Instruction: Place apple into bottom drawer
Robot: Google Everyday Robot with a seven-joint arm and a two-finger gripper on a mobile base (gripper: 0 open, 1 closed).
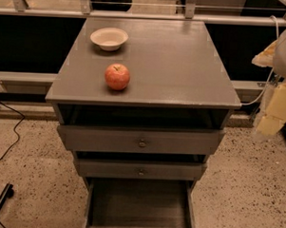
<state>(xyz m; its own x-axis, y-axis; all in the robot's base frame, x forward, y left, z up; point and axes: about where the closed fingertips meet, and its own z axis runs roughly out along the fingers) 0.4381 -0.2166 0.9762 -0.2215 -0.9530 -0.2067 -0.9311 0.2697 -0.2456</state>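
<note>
Pincer (276, 111) hangs at the view's right edge, beside the counter (183, 65); it's spread open. The apple (117, 77) rests on the counter near a white bowl (109, 38); the bottom drawer (140, 206) stands pulled out.

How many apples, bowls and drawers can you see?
apple: 1
white bowl: 1
drawers: 3 (top drawer, middle drawer, bottom drawer)
Total: 5
The gripper is at the right edge, beside the cabinet.

Camera looks down at cabinet (183, 65) front; end effector (276, 110) at right edge.
</note>
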